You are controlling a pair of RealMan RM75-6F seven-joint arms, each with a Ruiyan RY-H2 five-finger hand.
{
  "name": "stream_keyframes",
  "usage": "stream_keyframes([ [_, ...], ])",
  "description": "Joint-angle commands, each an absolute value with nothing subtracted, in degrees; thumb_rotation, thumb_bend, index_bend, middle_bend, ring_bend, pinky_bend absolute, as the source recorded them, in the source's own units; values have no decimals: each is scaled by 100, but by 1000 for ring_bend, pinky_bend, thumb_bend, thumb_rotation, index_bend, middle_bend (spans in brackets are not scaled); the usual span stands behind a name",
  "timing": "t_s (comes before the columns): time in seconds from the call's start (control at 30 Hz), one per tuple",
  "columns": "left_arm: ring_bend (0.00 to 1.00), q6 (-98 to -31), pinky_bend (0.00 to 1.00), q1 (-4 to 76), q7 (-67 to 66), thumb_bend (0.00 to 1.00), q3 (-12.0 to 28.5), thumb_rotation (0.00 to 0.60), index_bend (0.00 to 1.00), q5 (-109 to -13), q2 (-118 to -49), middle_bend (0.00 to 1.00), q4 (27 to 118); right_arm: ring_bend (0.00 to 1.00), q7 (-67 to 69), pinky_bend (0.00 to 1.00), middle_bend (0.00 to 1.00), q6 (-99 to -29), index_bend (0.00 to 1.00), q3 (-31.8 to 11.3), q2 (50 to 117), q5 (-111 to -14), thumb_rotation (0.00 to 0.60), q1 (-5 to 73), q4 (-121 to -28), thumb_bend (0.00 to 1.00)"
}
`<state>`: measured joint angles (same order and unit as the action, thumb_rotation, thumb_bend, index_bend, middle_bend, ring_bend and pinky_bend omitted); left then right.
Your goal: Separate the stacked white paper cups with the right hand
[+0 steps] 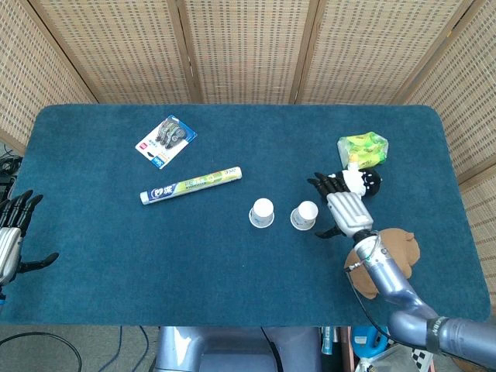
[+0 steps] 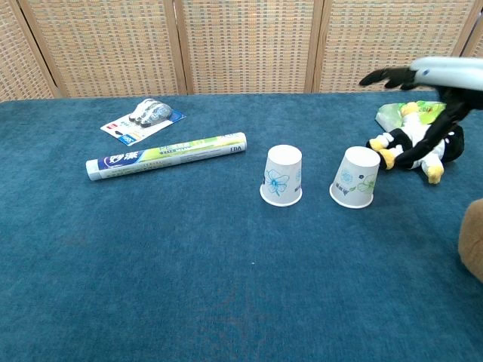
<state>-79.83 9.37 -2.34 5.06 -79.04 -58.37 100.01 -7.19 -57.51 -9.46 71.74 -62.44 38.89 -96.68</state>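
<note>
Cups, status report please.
Right hand open, clear of cups. Left hand open, idle. Left cup and right cup apart, upside down. Penguin beside right cup.

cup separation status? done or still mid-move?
Looks done: the two white paper cups stand apart, upside down on the blue table. In hand: nothing; the right hand is off the right cup, fingers spread. Left: apparently only pulling that arm away. The left hand sits idle at the table edge.

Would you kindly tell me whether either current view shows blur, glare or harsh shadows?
Chest view: the right robot hand looks slightly smeared at the frame edge, while both paper cups stay sharp. Head view: even, soft lighting, no glare, only faint shadows on the blue table.
</note>
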Motion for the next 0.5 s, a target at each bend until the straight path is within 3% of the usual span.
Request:
stream_keyframes([
  [0.03, 0, -8016, 0, 913, -248, 114, 480, 600, 0, -7943, -5844, 0, 10007, 0, -165, 0, 0, -6989, 83, -348, 6720, -8199, 600, 3121, -9436, 24],
  [0.17, 0, -8119, 0, 864, -251, 114, 447, 600, 0, -8045, -5840, 0, 10041, 0, 226, 0, 0, -7903, 83, -34, 6804, -9106, 600, 2669, -8694, 0],
  [0.5, 0, -8279, 0, 774, -227, 114, 338, 600, 0, -8317, -5846, 0, 10043, 0, 89, 0, 0, -9085, 57, 196, 7082, -9482, 600, 1780, -7965, 0],
])
